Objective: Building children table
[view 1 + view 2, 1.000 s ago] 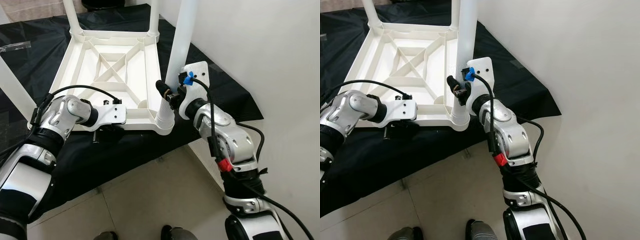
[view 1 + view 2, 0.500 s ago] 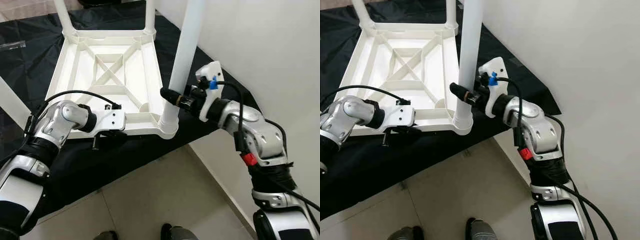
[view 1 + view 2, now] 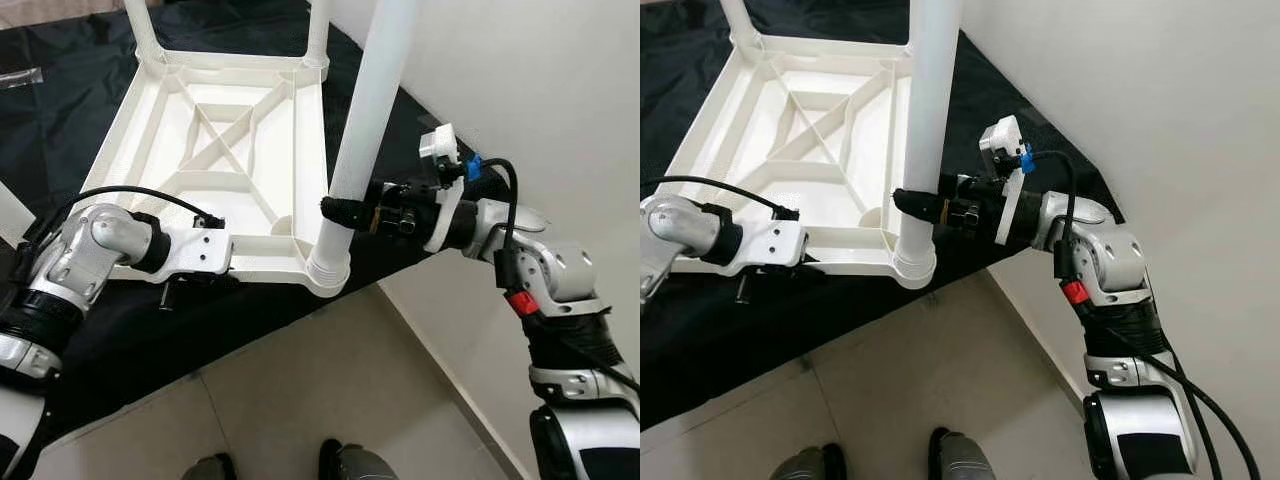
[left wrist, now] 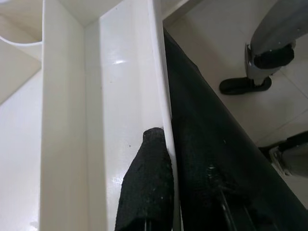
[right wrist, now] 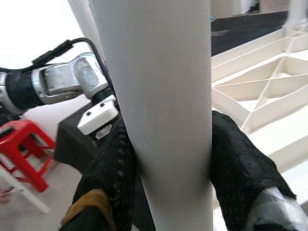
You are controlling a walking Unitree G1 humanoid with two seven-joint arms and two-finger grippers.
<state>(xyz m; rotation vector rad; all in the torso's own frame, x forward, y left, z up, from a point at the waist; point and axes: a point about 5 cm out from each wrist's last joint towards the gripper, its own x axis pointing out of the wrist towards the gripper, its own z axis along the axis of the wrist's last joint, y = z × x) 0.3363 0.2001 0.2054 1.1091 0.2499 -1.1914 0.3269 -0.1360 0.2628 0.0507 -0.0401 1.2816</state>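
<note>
At frame centre, the right pincer (image 3: 335, 207) clamps the white round plastic leg (image 3: 367, 110) standing in the near corner of the upturned white plastic table (image 3: 222, 170). The left pincer (image 4: 166, 192) pinches its near rim, lower left. No legible writing.

1. A black sheet (image 3: 110, 330) covers a raised surface, crumpled in places, its near edge running slantwise.
2. Near the camera lies bare floor (image 3: 330, 400) of pale beige tiles with thin grout lines.
3. A plain white wall (image 3: 560, 90) rises on the right, meeting the tiles along a slanting line.
4. The light is even and soft, with faint shadows along the foot of the wall.
5. In the right wrist view a red stool (image 5: 24, 144) with red legs stands on the pale floor.
</note>
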